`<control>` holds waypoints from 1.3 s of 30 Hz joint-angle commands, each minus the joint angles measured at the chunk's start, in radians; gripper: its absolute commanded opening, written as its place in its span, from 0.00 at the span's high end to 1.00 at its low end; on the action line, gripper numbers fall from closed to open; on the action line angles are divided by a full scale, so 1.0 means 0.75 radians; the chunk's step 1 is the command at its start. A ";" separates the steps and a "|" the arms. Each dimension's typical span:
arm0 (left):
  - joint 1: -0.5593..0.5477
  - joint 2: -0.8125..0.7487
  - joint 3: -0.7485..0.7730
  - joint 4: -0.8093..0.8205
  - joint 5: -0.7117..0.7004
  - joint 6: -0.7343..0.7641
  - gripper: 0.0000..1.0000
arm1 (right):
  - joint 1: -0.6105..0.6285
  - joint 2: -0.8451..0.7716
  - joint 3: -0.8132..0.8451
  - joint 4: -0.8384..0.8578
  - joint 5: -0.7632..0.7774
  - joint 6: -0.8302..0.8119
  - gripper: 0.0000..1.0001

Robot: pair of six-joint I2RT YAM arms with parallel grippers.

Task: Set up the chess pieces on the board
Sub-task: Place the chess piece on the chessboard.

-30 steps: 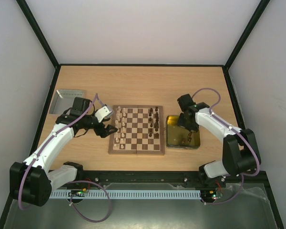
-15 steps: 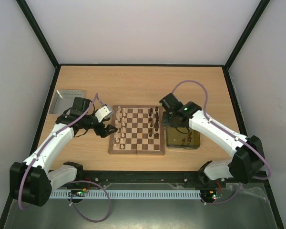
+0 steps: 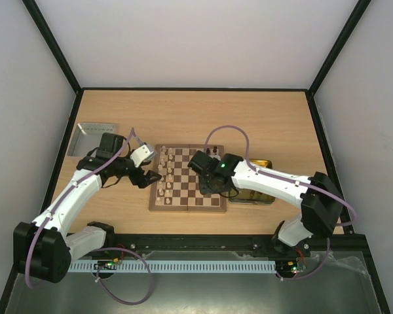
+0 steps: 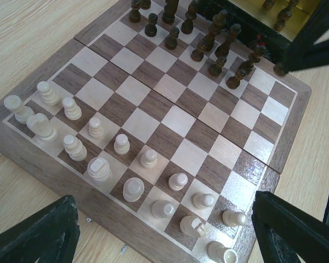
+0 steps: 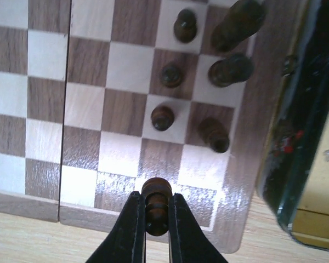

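Observation:
The board [image 3: 187,178] lies at the table's middle. Cream pieces [image 3: 162,171] stand along its left side and dark pieces [image 3: 213,157] along its right. My right gripper [image 3: 209,186] hangs over the board's near right part. In the right wrist view it [image 5: 156,216] is shut on a dark pawn [image 5: 156,204] above the near squares, below several standing dark pieces [image 5: 163,117]. My left gripper [image 3: 144,176] is open and empty at the board's left edge. In its wrist view the fingers [image 4: 38,235] flank the cream rows [image 4: 98,167], with the dark pieces [image 4: 214,46] far off.
A yellow transparent tray [image 3: 257,198] sits right of the board, partly under my right arm, and holds a few dark pieces [image 4: 285,13]; its dark rim [image 5: 296,137] runs beside the board. A silver metal tray [image 3: 95,137] sits at the back left.
My right arm has swung left from over the yellow tray to the board's near right part. The left arm has not moved.

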 commanded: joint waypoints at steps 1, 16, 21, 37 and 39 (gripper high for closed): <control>-0.005 -0.021 -0.019 -0.001 0.009 -0.002 0.13 | 0.037 0.022 -0.040 0.052 -0.037 0.067 0.98; -0.005 -0.064 0.008 -0.143 0.171 0.171 0.13 | 0.046 0.112 -0.103 0.147 -0.084 0.060 0.98; -0.004 -0.059 0.033 -0.263 0.273 0.319 0.16 | 0.046 0.134 -0.111 0.160 -0.076 0.059 0.98; -0.005 -0.062 0.053 -0.358 0.331 0.434 0.17 | 0.047 0.164 -0.099 0.156 -0.010 0.065 0.98; -0.005 -0.061 0.053 -0.354 0.329 0.429 0.17 | 0.046 0.170 -0.097 0.157 -0.007 0.066 0.98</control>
